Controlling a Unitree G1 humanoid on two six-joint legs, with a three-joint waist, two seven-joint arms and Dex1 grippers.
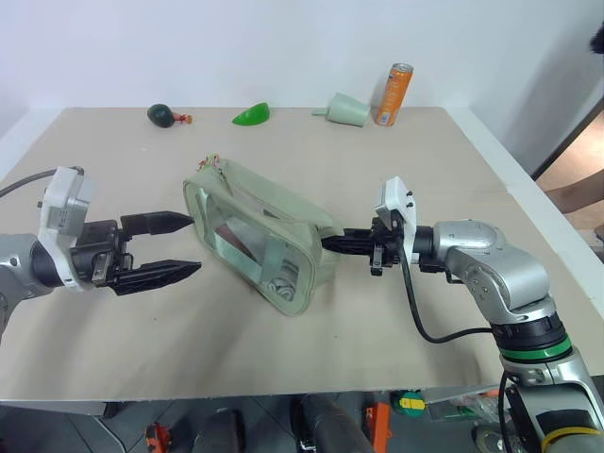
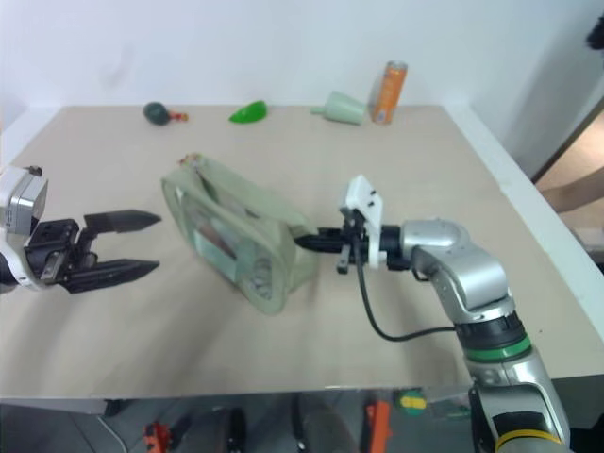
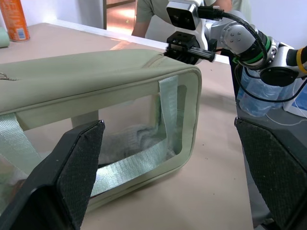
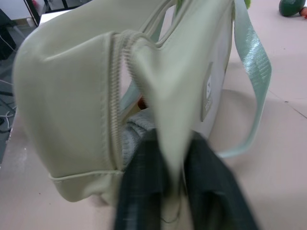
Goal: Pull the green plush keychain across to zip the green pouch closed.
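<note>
Your pale sage-green soft pouch stands mid-table, unzipped, grey fabric bunched behind its clear window. Right gripper pinches the pouch's end edge; left gripper gapes wide beside the pouch's left end.

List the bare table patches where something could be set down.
Free: the near strip of table in front of the pouch, and the stretch between the pouch and the back row. Crowded: the back edge, with can, cup and leaf piece.
</note>
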